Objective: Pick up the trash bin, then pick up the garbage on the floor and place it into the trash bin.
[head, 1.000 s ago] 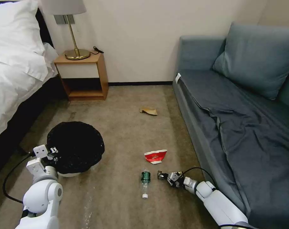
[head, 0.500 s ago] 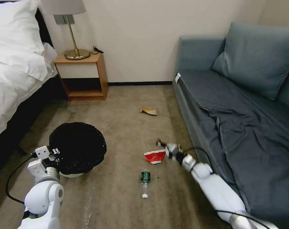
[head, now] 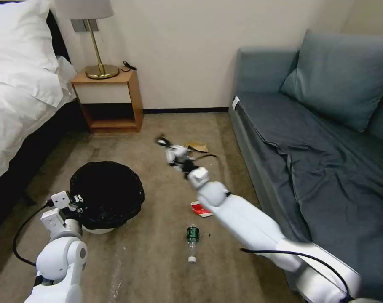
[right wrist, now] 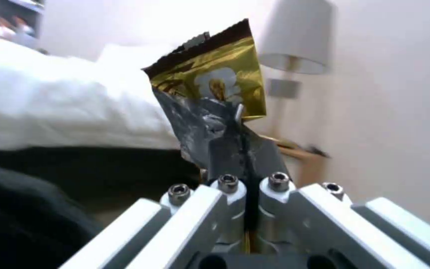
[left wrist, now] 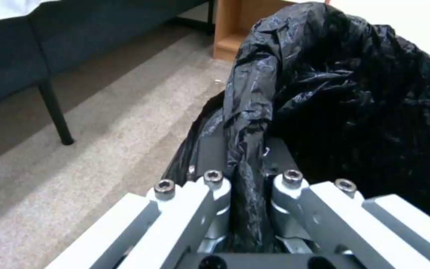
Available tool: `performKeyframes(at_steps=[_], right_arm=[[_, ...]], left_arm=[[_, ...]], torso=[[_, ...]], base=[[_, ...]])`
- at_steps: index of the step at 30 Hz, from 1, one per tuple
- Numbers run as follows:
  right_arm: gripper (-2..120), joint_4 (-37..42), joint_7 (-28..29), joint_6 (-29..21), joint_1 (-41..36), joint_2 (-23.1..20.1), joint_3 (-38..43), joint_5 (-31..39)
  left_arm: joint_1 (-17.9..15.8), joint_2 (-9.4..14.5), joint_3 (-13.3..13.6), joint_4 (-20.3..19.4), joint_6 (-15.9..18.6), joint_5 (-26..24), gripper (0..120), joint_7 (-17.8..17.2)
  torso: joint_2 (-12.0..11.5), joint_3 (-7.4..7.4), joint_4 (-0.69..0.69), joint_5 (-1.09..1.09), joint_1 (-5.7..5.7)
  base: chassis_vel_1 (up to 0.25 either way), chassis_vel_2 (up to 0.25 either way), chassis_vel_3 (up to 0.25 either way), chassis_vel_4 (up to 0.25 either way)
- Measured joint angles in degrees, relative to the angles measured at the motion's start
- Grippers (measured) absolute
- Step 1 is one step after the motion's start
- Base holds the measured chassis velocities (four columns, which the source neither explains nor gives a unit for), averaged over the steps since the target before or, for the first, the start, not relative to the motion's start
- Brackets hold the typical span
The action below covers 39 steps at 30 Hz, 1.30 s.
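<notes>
Left gripper (left wrist: 245,186): we see its jaws clamped on the bagged rim of the trash bin (head: 107,195), at the bin's near-left edge
Trash bin: on the carpet (head: 157,261) beside the bed (head: 18,113); black bag (left wrist: 354,97) bunched over the rim, white base visible in the head view
Right gripper (right wrist: 245,157): raised above the floor, between the bin and the sofa (head: 317,139); we note its fingers pinched tight on a gold snack wrapper (right wrist: 215,82), which stands up out of the jaws
Red-and-white cup (head: 199,209): flat on the carpet, partly hidden under the right arm
Clear bottle (head: 192,242): lying on the carpet just nearer than the cup, white cap toward the robot
Tan paper (head: 198,147): on the floor farther off, near the nightstand (head: 109,101)
</notes>
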Motion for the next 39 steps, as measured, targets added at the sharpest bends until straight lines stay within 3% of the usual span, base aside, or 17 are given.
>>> performKeyframes(at_steps=[2, 8, 19, 39], right_arm=[[0, -0.5, 0.9, -0.4, 0.9, 3.4, -4.1, 0.0], [0, -3.3, 1.0, -0.2, -0.8, 7.4, -7.3, -2.3], [2, -7.9, 0.3, 1.9, -3.4, 9.0, -9.2, -7.0], [76, -6.0, -0.3, 1.8, -2.6, 7.7, -8.6, -8.7]], left_arm=[[-0.2, 0.0, 0.0, -0.3, 0.2, 0.1, 4, -0.1], [0.3, -0.4, -0.1, -0.8, 0.2, 0.6, 4, -0.2], [1.3, -2.2, 0.0, -2.2, 0.1, 1.8, 4, -0.3], [1.4, -2.9, -0.2, -2.6, 0.1, 2.1, 4, -0.7]], torso=[[0.0, 0.00, 0.00, -0.01, 0.00], [0.0, 0.00, -0.01, 0.00, 0.00], [0.0, 0.00, -0.01, 0.02, 0.00], [0.0, 0.00, -0.02, 0.01, 0.00]], base=[[0.000, 0.000, 0.000, 0.000], [0.000, 0.000, 0.000, 0.000], [0.000, 0.000, 0.000, 0.000], [0.000, 0.000, 0.000, 0.000]])
